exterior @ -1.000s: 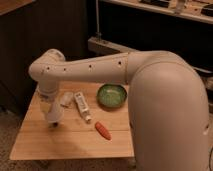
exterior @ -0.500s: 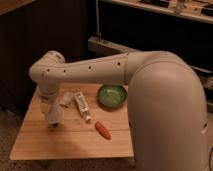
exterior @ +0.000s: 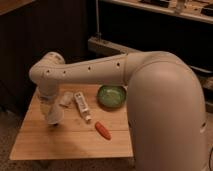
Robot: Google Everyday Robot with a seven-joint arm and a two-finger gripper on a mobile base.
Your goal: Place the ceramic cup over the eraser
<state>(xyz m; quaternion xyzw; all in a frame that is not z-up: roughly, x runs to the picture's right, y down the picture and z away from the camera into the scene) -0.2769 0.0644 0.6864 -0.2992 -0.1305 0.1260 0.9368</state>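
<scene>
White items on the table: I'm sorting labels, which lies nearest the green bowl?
The white tube, lying just left of the bowl; the wrapper and the cup at the gripper sit farther left.

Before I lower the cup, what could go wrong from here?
1. I cannot see the eraser. The gripper and the ceramic cup at its end cover that part of the wooden table, so the cup may come down beside the eraser or on its edge.
2. The crumpled wrapper and the white tube lie close by on the right, so a sideways correction might knock them.
</scene>
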